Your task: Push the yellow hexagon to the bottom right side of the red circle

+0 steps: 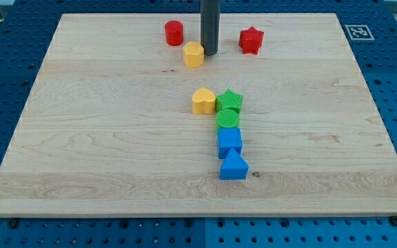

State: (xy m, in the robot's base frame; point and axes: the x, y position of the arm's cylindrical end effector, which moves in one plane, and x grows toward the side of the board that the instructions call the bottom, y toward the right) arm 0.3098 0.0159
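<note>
The yellow hexagon (194,54) lies near the view's top centre of the wooden board. The red circle (174,32) stands up and to the left of it, a small gap apart. My tip (209,53) is on the board just right of the yellow hexagon, touching or nearly touching its right side. The rod rises straight up out of the view's top.
A red star (251,40) sits right of the rod. In the middle, a yellow heart (202,101) touches a green star (230,100); below them run a green circle (228,118), a blue cube (229,142) and a blue triangle (233,166).
</note>
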